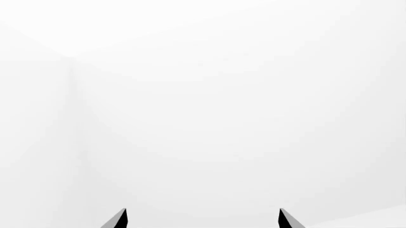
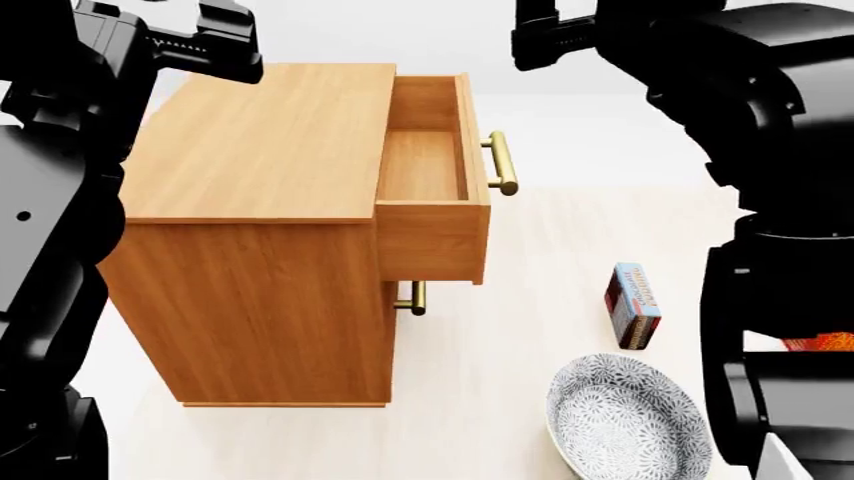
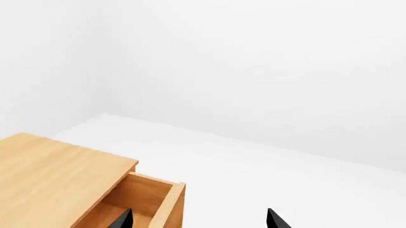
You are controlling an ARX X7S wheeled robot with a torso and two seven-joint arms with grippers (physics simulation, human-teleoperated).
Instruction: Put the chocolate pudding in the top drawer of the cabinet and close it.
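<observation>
The cabinet (image 2: 254,150) stands at the left of the head view, its top drawer (image 2: 424,165) pulled open and empty, brass handle (image 2: 499,162) toward the right. The lower drawer's handle (image 2: 411,298) shows below. The chocolate pudding (image 2: 631,304) lies on the pale floor to the right of the cabinet, beyond the bowl. Both arms are raised high. My left gripper (image 1: 202,219) is open and empty, facing white walls. My right gripper (image 3: 198,219) is open and empty, above the open drawer (image 3: 136,199).
A grey patterned bowl (image 2: 627,420) sits on the floor at the front right. A red-orange box (image 2: 817,342) peeks out behind my right arm. White walls stand behind the cabinet.
</observation>
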